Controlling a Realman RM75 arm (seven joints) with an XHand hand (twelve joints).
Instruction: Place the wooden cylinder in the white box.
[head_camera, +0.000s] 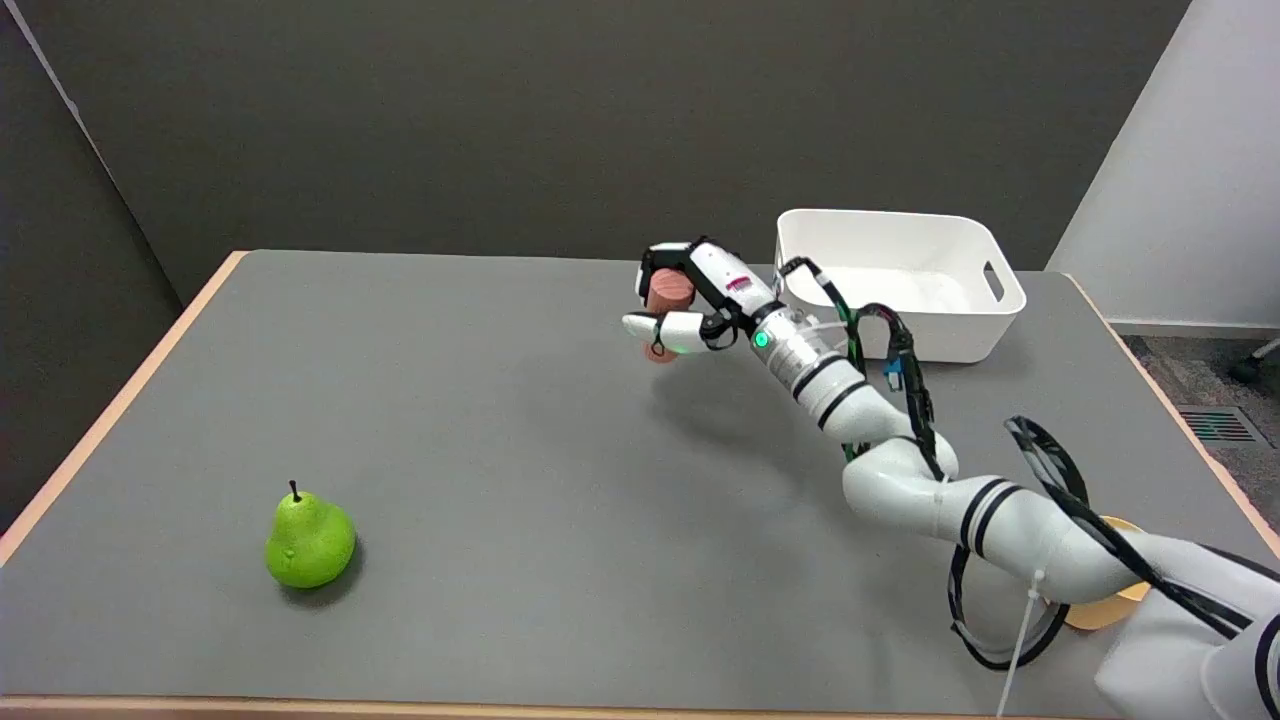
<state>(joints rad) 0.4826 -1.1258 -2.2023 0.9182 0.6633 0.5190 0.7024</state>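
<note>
The right hand grips the wooden cylinder upright above the tabletop; the white box waits behind its wrist.

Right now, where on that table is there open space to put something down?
The widest bare stretch of the grey table runs from the green pear across to the robot hand holding the wooden cylinder. It is crowded on the right: the white box, the arm and a yellow object beneath it.
</note>
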